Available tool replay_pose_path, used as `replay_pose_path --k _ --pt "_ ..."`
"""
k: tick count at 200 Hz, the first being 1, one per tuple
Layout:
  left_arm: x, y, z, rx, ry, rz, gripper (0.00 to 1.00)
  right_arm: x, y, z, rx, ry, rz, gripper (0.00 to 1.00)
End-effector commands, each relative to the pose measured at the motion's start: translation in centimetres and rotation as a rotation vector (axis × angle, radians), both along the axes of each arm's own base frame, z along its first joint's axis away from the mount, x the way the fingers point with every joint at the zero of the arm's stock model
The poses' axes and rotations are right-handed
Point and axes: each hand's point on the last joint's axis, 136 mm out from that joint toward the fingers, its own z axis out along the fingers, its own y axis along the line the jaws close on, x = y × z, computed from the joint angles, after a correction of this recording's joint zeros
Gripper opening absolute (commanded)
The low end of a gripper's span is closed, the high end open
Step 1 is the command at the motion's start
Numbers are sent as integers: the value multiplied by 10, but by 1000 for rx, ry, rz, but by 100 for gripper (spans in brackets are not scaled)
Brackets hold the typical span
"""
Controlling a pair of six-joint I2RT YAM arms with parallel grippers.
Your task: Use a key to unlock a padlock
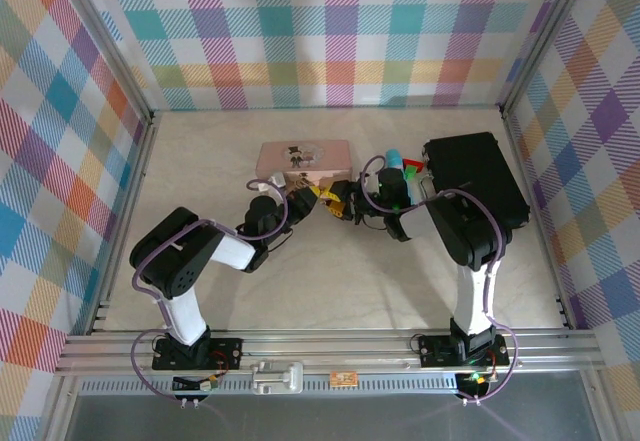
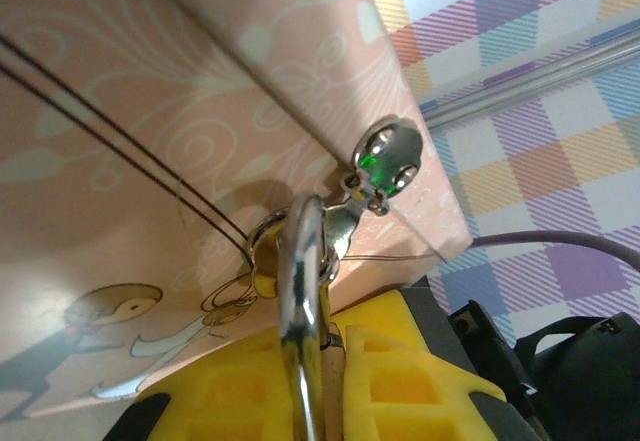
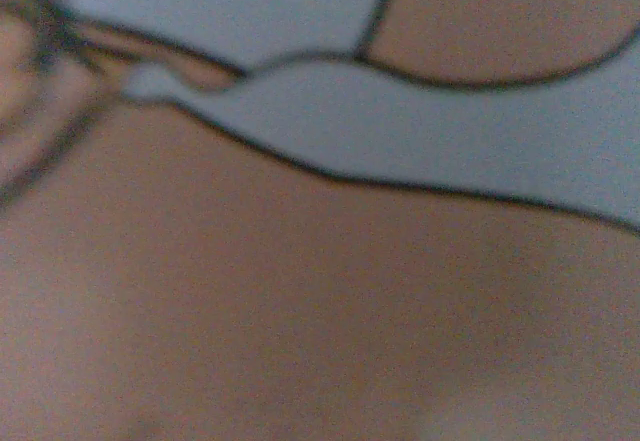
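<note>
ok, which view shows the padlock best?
Left wrist: the padlock shackle stands close-up between the yellow fingers. Top external shows at most a speck beside the pink tin; right wrist is too blurred to tell.

The left arm [image 1: 185,261] and the right arm [image 1: 465,233] had black joints and white links on black bases. Purple cables [image 1: 137,273] looped along each, and the left arm's fingers [image 2: 400,373] were ribbed yellow plastic.

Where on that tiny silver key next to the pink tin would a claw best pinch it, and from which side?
Probably the flat round head of the key, pinched across its two broad faces. It is the widest part and sticks out clear of the padlock shackle. Come from the open side away from the pink tin, since the tin sits close behind it.
</note>
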Motion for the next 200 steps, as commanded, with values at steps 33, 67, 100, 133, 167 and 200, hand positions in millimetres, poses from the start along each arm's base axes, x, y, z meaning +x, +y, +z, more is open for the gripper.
replay_pose_path --k 33,67,100,133,167,200 --pt "-11 14 2 113 35 43 0 -10 -18 -13 -256 -123 68 46" --pt "-19 25 -23 264 126 51 0 -18 -24 -17 -359 -167 139 48" --pt "-25 27 -41 346 198 44 0 -28 -29 -16 -427 -235 205 48" --pt "-34 29 -59 421 248 52 0 -39 -40 -12 -525 -291 273 48" --pt "-37 29 -71 439 279 63 0 -42 -53 -8 -628 -321 291 48" --pt "-36 27 -77 439 296 66 5 -39 -57 -2 -658 -345 278 48"
